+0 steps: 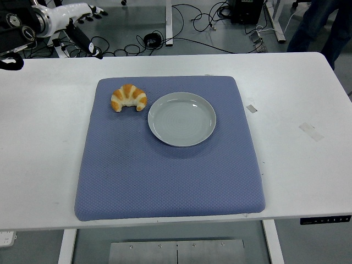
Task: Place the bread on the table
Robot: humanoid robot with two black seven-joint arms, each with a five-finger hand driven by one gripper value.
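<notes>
The bread is a golden croissant (pixel 128 98). It lies on the blue-grey mat (pixel 165 170) near the mat's far left corner, just left of an empty grey plate (pixel 182 119). The mat lies on the white table (pixel 38 137). Only my left hand shows over the table. Nothing holds the croissant.
A person's legs (pixel 322 27) stand at the top right behind the table. My white and black left arm is at the top left near the table's far edge. Cables (pixel 203 22) lie on the floor behind. Tape marks (pixel 311 131) are on the table's right side.
</notes>
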